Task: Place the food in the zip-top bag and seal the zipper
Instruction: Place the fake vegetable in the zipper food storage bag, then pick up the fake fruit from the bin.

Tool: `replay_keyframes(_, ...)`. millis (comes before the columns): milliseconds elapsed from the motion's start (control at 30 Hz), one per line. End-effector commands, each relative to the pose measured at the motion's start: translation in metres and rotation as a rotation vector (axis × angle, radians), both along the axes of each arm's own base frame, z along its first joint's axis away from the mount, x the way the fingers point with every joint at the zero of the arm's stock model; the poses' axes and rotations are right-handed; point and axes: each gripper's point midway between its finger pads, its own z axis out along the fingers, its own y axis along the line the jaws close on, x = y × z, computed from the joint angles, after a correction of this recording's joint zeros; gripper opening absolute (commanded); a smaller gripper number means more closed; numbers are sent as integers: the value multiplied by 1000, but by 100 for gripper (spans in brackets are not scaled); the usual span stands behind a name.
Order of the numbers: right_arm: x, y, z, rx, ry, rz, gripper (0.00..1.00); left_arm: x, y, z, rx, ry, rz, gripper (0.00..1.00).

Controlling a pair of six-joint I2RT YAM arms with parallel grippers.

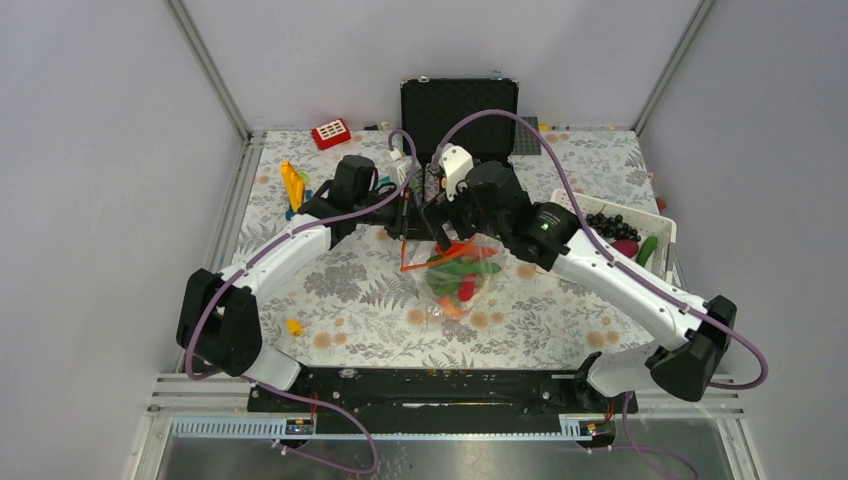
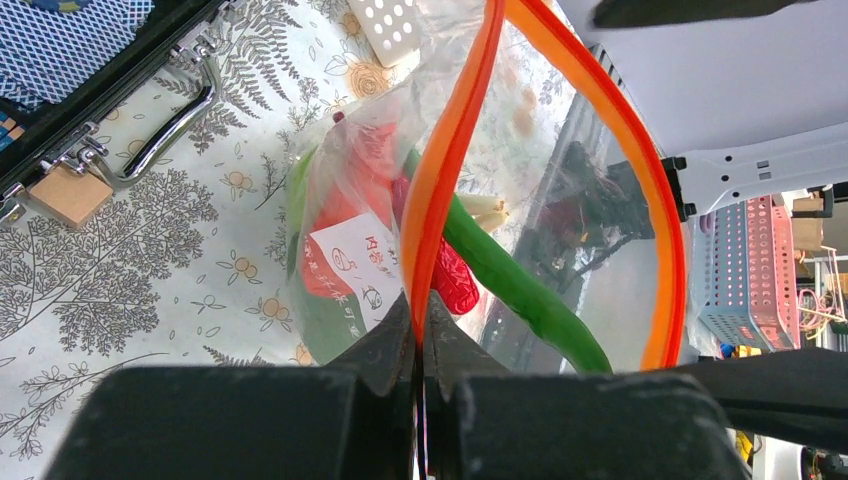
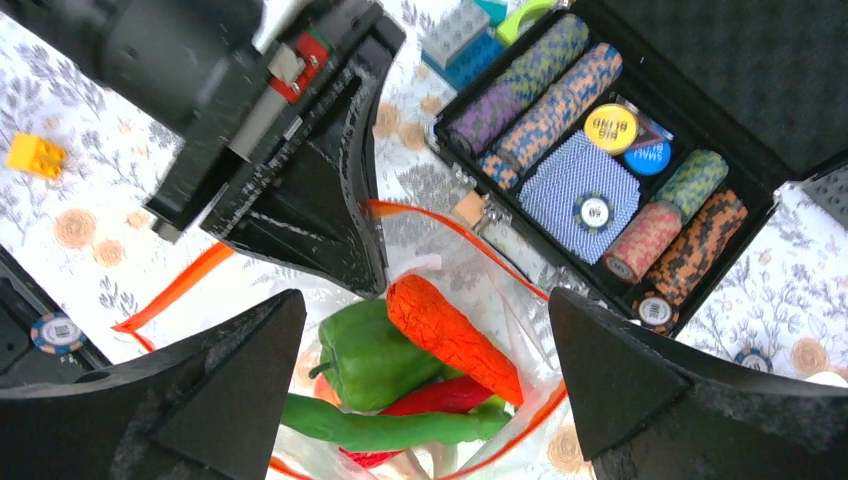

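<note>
The clear zip-top bag (image 1: 458, 285) lies mid-table with its mouth lifted toward the far side. My left gripper (image 2: 420, 315) is shut on the orange-red zipper (image 2: 440, 180) at the bag's rim and holds the mouth up. It appears in the top view as the left gripper (image 1: 412, 222). My right gripper (image 3: 426, 300) hangs open just above the open mouth, with nothing between its fingers. Food lies inside the bag: an orange carrot (image 3: 450, 330), a green bell pepper (image 3: 370, 355), a red chili (image 3: 440, 395) and a long green pepper (image 3: 380, 425).
An open black case (image 3: 600, 150) of poker chip stacks sits just beyond the bag. A white basket (image 1: 612, 203) with dark grapes and a cucumber stands at the right. A red block (image 1: 331, 133), yellow and blue toys (image 1: 292, 185) and a small yellow block (image 1: 293, 326) lie on the left.
</note>
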Motion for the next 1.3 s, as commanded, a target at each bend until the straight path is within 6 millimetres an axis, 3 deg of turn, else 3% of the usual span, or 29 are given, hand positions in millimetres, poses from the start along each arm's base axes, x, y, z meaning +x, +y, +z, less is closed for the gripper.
replay_keyframes(0, 3, -5, 47, 137, -124, -46, 100, 8, -7, 14, -42, -77, -48, 0)
replay_keyframes(200, 10, -24, 70, 233, -215, -163, 100, 9, -7, 12, -37, -74, -42, 0)
replay_keyframes(400, 17, -72, 65, 211, -273, -348, 100, 9, -6, 12, -32, -70, -36, 0)
replay_keyframes(633, 17, -154, 24, 307, -165, -639, 100, 3, -6, 17, -58, -76, -52, 0)
replay_keyframes(900, 6, -232, -30, 213, -130, -908, 100, 10, -4, 11, -10, -126, -76, 0)
replay_keyframes(1267, 14, -283, -78, 248, 32, -1087, 100, 37, 4, -21, 102, -101, -61, 0)
